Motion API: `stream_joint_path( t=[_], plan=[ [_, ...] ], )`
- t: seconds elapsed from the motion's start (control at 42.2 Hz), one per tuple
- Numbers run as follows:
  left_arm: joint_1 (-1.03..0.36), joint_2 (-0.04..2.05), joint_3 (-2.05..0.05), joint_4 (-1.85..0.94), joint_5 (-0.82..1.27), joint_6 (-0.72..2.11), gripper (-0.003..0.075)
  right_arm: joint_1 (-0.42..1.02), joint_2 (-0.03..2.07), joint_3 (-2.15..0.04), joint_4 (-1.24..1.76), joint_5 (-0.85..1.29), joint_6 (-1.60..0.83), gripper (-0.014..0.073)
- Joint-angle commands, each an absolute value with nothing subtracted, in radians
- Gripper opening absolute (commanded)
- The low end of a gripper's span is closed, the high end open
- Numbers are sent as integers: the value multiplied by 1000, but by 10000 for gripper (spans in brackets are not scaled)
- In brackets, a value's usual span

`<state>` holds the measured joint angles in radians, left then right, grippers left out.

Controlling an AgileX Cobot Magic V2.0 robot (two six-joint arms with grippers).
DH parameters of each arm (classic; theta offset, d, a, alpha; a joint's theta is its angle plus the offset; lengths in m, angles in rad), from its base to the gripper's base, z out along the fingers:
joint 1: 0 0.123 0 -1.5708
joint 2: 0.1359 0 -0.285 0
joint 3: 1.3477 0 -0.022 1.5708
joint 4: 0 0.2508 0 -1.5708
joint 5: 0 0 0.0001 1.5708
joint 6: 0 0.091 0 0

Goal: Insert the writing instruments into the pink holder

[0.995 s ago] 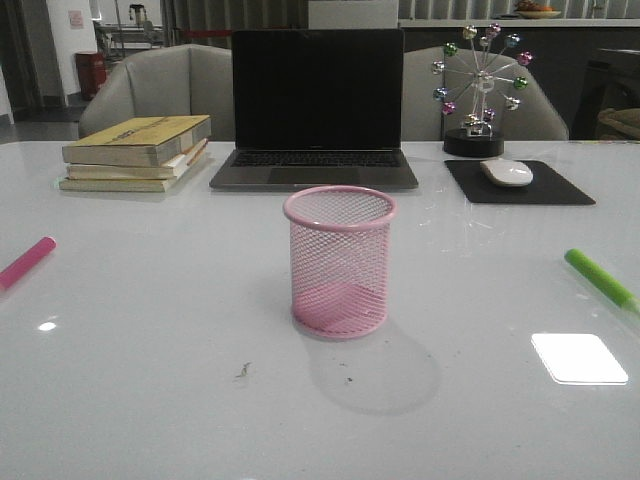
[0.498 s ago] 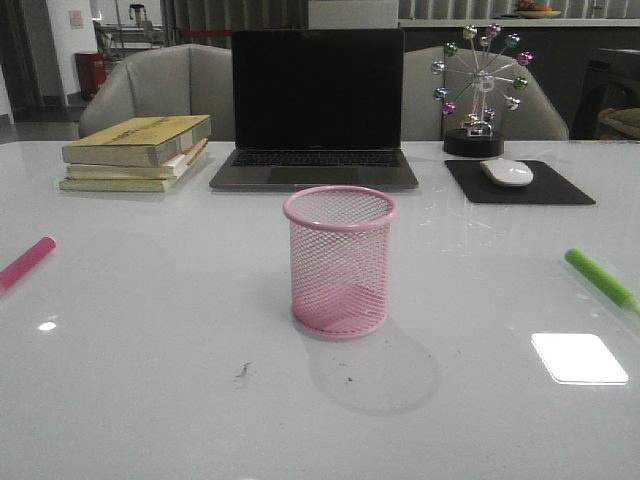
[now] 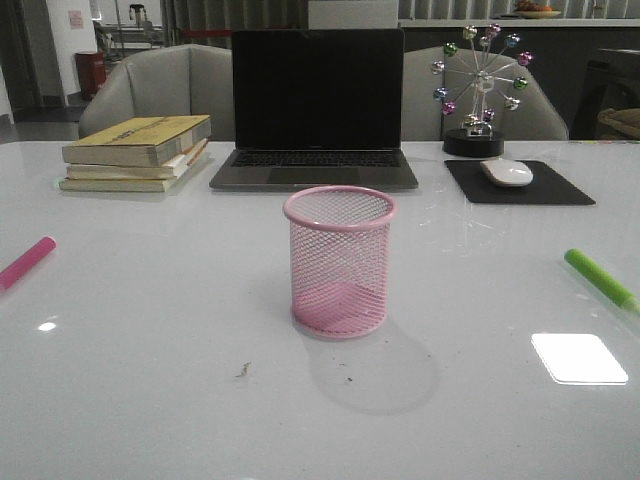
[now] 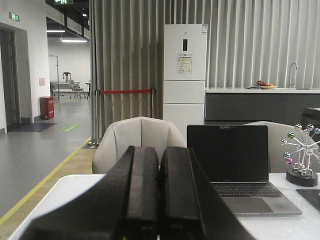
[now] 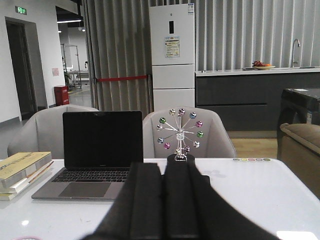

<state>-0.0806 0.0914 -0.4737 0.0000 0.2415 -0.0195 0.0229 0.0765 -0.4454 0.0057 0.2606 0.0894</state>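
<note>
The pink holder (image 3: 339, 262), a round wire-mesh cup, stands upright and empty at the middle of the white table (image 3: 150, 380). A hot pink marker (image 3: 26, 262) lies flat at the table's left edge, partly cut off by the frame. A lime green marker (image 3: 600, 279) lies flat at the right edge. Neither gripper shows in the front view. In the left wrist view my left gripper (image 4: 160, 150) is shut with nothing between its fingers, held level above the table. My right gripper (image 5: 163, 166) is likewise shut and empty in the right wrist view.
A shut-off laptop (image 3: 316, 110) stands behind the holder. A stack of books (image 3: 137, 152) lies at the back left. A white mouse (image 3: 507, 172) on a black pad (image 3: 520, 184) and a ferris-wheel ornament (image 3: 480, 90) sit at the back right. Grey chairs (image 3: 160, 85) stand beyond the table.
</note>
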Motion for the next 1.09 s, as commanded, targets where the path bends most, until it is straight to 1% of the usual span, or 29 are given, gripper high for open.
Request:
stream_joint_path(
  t=[0.0,0.095,0.19,0.521,0.735,0.829,0.877,0.924,0.948,0.995,1.066],
  plan=[
    [-90,202,-623,-7,278,-28,99,18,173,-573,-36,276,79,57],
    [-90,290,-727,-7,371,-28,99,18,252,-656,-71,360,79,57],
    [-90,378,-785,-7,448,-28,99,18,334,-701,-71,427,79,57],
    [-90,589,-788,-7,577,-28,99,18,538,-700,-69,639,79,57],
    [-90,704,-788,0,575,-28,99,18,652,-700,-67,687,79,57],
    [-90,750,-788,14,572,-21,113,18,701,-700,-66,693,79,76],
    [-95,764,-788,9,570,-9,148,18,721,-700,-61,693,79,134],
    [-110,778,-788,0,553,-6,237,18,745,-700,-58,693,79,211],
    [-121,780,-788,0,543,0,265,18,754,-700,-53,693,79,270],
    [-154,782,-788,0,523,6,382,18,773,-700,-50,690,79,370],
    [-221,782,-788,0,514,21,482,18,806,-700,-50,683,79,460]
  ],
)
